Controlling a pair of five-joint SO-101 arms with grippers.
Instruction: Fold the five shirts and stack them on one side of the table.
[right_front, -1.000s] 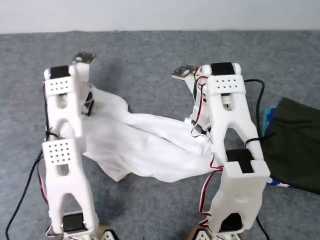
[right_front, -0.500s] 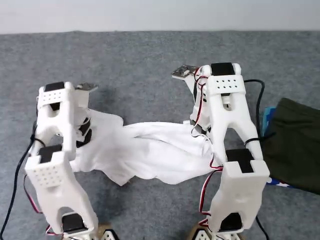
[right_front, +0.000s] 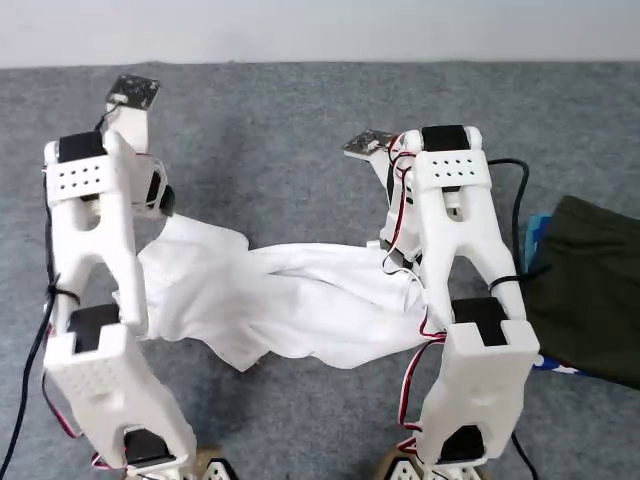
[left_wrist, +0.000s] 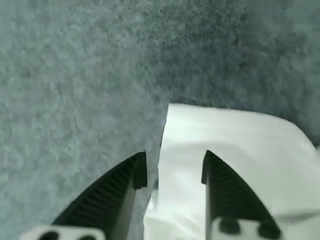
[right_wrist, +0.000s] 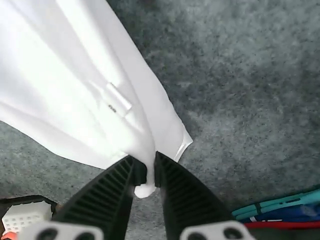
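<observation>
— What's in your jaws?
— My right gripper (right_wrist: 145, 165) is pinched tight on a bunched edge of the thin white cotton shirt (right_front: 290, 305). My left gripper (left_wrist: 174, 164) holds nothing. Its jaws stand apart, one over the shirt's flat corner and the other over the grey felt-like table (right_front: 300, 120) just beside it.
— And the shirt itself?
— It runs from my right jaws across to my left ones, rumpled and twisted. I can't see one clean fold in it.
— Anything finished further out?
— Beyond my right jaws, well apart from my left, a dark green fabric shirt (right_front: 590, 290) lies on strips of teal and blue cloth (right_wrist: 280, 205). I judge that to be the stack, with some shirts already done, though I can't tell how many. The white one has yet to be spread, folded and carried over there.
</observation>
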